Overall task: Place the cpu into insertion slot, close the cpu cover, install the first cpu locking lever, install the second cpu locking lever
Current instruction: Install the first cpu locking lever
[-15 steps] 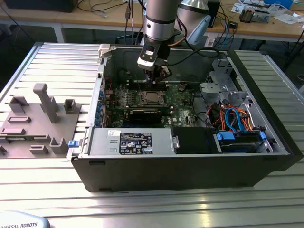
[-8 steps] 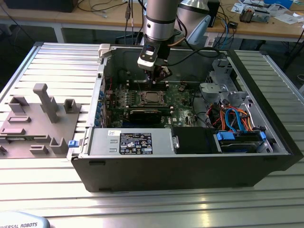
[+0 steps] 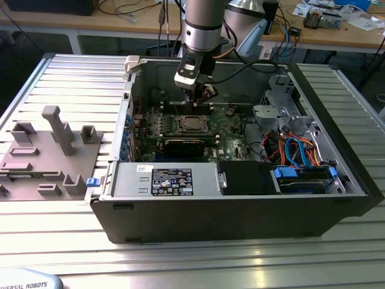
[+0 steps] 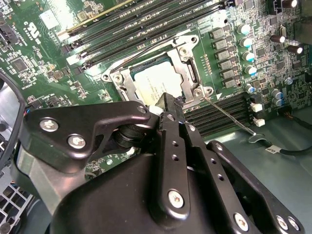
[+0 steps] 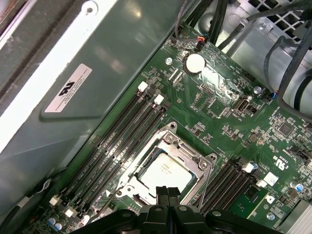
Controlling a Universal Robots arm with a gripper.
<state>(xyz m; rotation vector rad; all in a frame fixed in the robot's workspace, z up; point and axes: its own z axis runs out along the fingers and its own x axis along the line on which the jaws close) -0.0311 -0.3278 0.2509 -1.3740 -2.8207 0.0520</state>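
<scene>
Starting at the claw (image 5: 167, 193): pressed together, pinching nothing, poised low over the motherboard (image 5: 229, 122) inside the open computer case (image 3: 240, 211). Right below the tips, the cpu (image 5: 163, 171), lying flat within the silvery rim of the insertion slot (image 5: 169, 132); counts as the first step done. Around the chip, the cpu cover (image 5: 195, 158), folded down flat, its square window framing the shiny top; counts as the second step done too. Just beside the tips, a thin wire locking lever (image 4: 229, 115), angled out from the socket corner towards the case wall; looks unlatched, though hard to say for sure. Across the socket from the claw, a second wire lever (image 4: 146, 49), lying close along the frame beside the memory slots (image 5: 117, 141); cannot tell whether hooked under its catch. Cannot tell either whether the tips touch cover or lever. By judgement about halfway: chip and cover settled, lever work apparently open. Farther out, well apart from the claw, a grey fixture block (image 3: 54, 150) on the ribbed table (image 3: 72, 78).
</scene>
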